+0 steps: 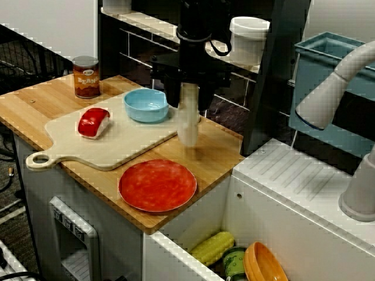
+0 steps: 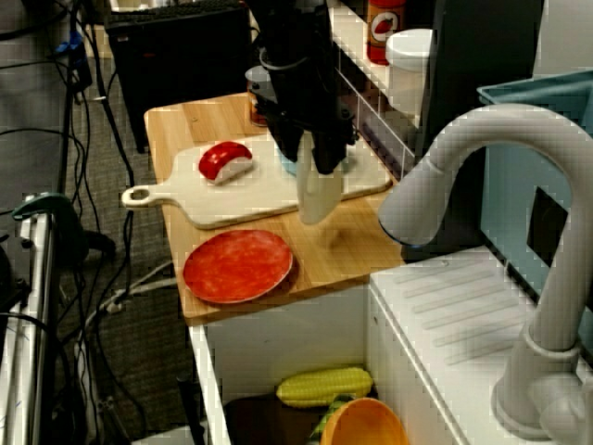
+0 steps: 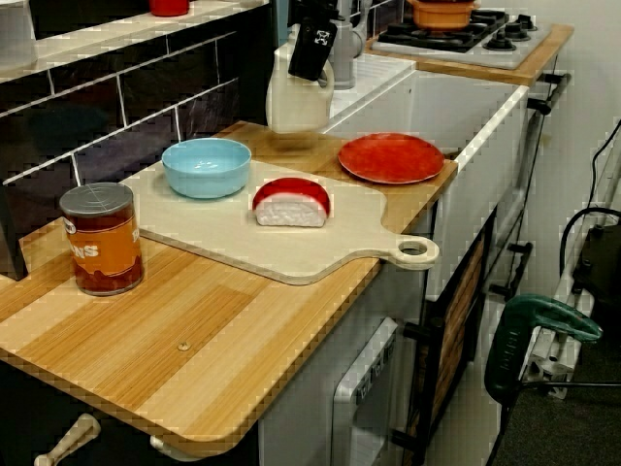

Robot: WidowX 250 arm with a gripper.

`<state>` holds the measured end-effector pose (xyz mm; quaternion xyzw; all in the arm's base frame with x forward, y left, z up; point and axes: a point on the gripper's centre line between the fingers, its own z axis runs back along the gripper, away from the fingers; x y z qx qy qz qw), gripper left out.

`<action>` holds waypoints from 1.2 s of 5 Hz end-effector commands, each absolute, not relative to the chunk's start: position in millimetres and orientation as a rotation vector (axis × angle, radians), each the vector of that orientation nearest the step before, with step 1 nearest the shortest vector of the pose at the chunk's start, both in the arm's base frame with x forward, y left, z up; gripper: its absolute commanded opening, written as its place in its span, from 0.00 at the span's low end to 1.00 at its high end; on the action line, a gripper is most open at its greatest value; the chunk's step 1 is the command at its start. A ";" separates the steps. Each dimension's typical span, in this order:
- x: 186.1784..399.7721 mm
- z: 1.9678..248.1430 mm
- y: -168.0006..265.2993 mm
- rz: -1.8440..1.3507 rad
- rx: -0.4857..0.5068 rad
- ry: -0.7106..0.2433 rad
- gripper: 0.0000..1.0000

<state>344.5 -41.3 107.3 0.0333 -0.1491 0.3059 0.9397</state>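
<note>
One cream cup [image 1: 187, 122] hangs in the claw [image 1: 188, 88], which is clamped on the cup's top edge. The cup is upright and directly under the claw, with nothing between them.

- Position: the cup sits off the wood, just above the tabletop [image 1: 218, 153]. It is over the bare wood beside the cutting board [image 1: 117, 146], toward the sink. The view from the can end shows a soft shadow under it, so I read it as lifted, not resting.
- Neighbours: the blue bowl [image 1: 146, 105] is just beside it on the board. The red plate [image 1: 157, 185] is near, on the side toward the sink. A red-and-white toy food piece [image 1: 94, 122] lies further along the board. The orange can [image 1: 86, 76] is well apart at the far end.
- Sink view: the cup's body [image 2: 320, 195] shows below the dark fingers and hides part of the bowl.
- Cup outline is blurred in the view across the tabletop, so I cannot read its handle side there.

Handling, my judgement: the grip is on the rim only, so I hold the squeeze firm and the wrist steady. Any more tilt could let the cup pivot. I keep it clear of the bowl's rim and the board's edge.
</note>
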 end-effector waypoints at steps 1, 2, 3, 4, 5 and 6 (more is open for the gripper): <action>340.1 115.9 -46.2 0.606 0.045 -0.336 0.00; 337.3 113.8 -44.1 0.609 0.044 -0.340 0.00; 337.0 110.6 -43.2 0.624 0.042 -0.348 0.00; 337.1 108.7 -42.5 0.635 0.050 -0.354 0.00; 340.2 107.8 -39.2 0.656 0.059 -0.344 0.34; 340.1 108.4 -36.2 0.667 0.060 -0.338 1.00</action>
